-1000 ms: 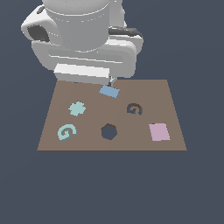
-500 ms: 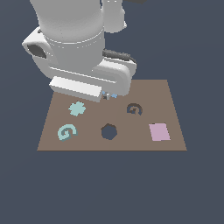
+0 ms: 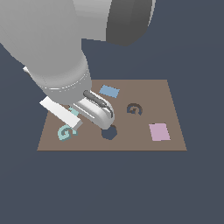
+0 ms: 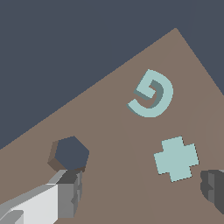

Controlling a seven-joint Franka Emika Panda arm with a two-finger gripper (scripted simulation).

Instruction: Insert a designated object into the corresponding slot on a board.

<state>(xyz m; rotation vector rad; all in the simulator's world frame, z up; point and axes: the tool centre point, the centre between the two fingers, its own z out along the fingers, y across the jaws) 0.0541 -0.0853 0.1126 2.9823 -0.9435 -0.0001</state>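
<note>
Currently, the gripper point(image 4: 140, 192) is being positioned beside the teal spiral point(image 4: 152, 95) on the board point(image 4: 113, 144), jaws spread and empty, seemingly readying a grasp.

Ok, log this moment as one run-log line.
phase: approach | hand: open, empty, above board | teal spiral: flat on board, untouched | spiral slot: empty

Exterior view: arm hides most of the teal cross point(image 3: 73, 112) and part of the spiral piece point(image 3: 64, 132) (gripper fingers unseen here).
</note>
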